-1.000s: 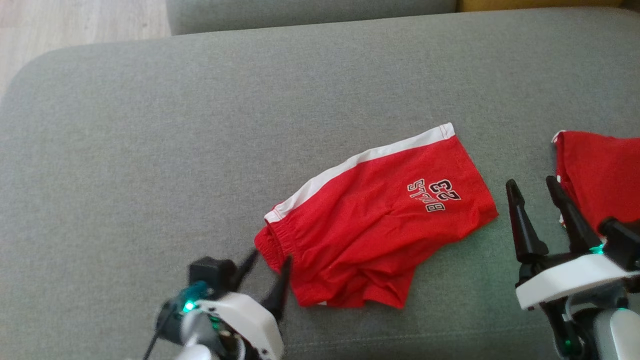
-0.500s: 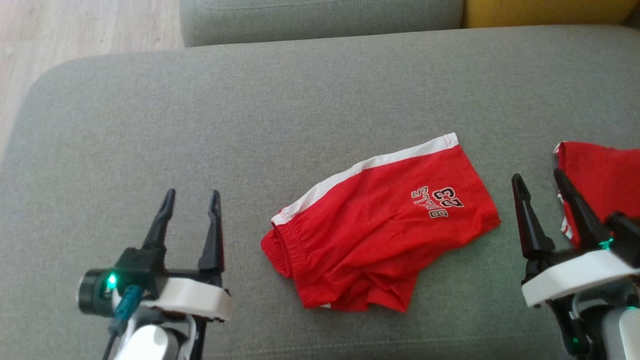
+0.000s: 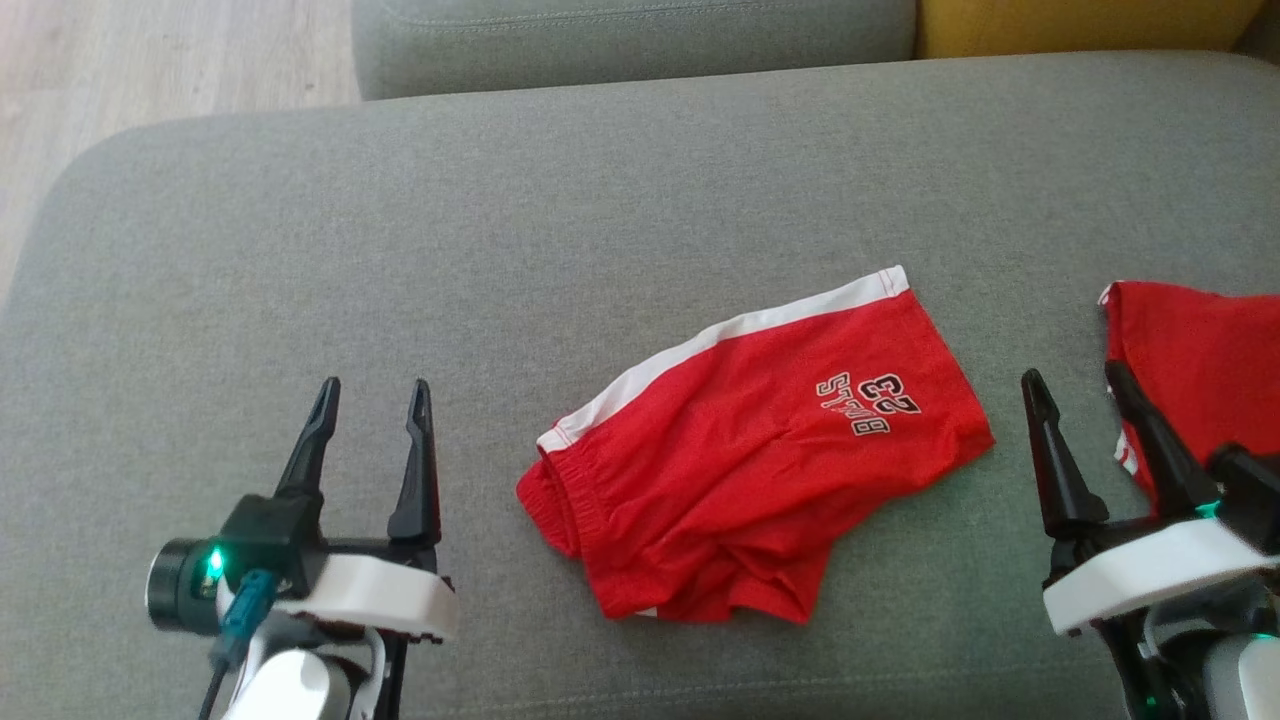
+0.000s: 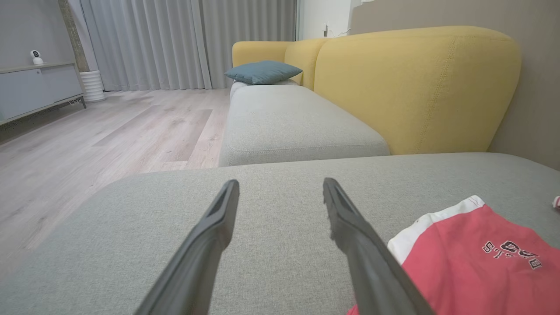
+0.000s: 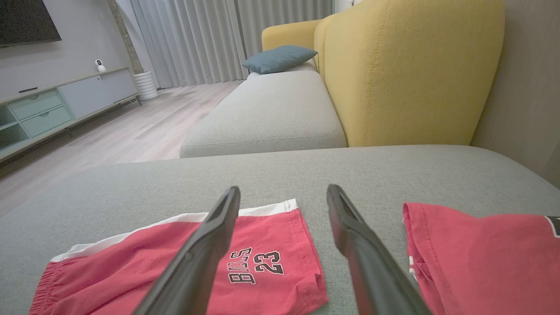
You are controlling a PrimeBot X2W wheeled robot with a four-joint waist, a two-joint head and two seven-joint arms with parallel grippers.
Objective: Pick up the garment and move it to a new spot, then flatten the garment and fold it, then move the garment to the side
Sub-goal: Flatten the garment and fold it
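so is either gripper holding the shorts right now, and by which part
Nothing is held. The left gripper and the right gripper are both open and empty; the red shorts lie loose on the grey cushion, between them.

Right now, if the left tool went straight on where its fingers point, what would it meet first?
The way looks free: the left tool points over bare grey cushion, the red shorts lying off to its right. Farther on stands the next grey seat; depth is unclear.

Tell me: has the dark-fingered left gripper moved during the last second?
Yes. The left gripper went leftward, away from the red fabric shorts, which stayed put.
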